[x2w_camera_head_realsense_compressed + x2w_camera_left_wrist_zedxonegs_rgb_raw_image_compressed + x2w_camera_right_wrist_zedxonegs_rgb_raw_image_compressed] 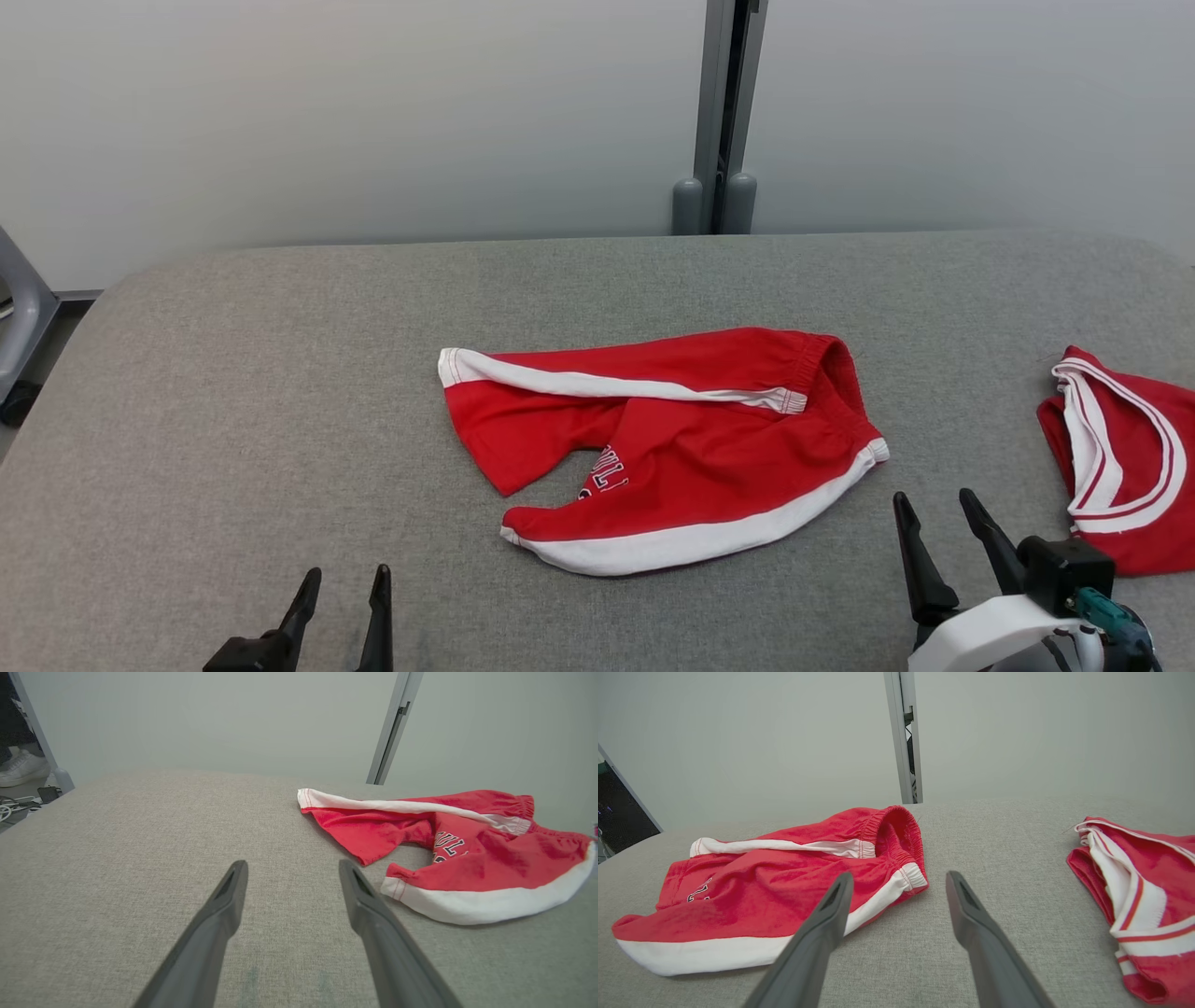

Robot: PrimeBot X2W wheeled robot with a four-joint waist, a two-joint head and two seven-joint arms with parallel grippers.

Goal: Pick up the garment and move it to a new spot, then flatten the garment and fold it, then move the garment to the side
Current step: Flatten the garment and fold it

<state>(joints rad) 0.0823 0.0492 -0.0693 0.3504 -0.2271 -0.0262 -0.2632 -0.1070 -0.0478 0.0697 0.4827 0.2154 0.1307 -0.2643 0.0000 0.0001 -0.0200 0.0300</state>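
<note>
**Shorts lie crosswise between both claws, right claw nearer**

Head view: A pair of crumpled red jersey shorts with white side stripes [691, 448] lies at the middle of the grey fabric-covered worktop [233, 373]. Their long axis runs left to right, leg hems toward the robot's left, elastic waistband toward its right. The left claw [346, 574] hangs at the lower left, released and holding nothing, well apart from the hems. The right claw [934, 499], likewise released and holding nothing, stands near the waistband corner. A second red garment with white and red striped trim [1130, 467] lies further right, apart from the shorts.

Left wrist view: The shorts lie ahead and to the right of the left claw's parted fingers, with bare worktop directly in front.

Right wrist view: The waistband end lies just ahead and left of the right claw's fingers; the second garment lies to their right.

Judgement: the right arm has the shorter reach for the pick-up.
</note>
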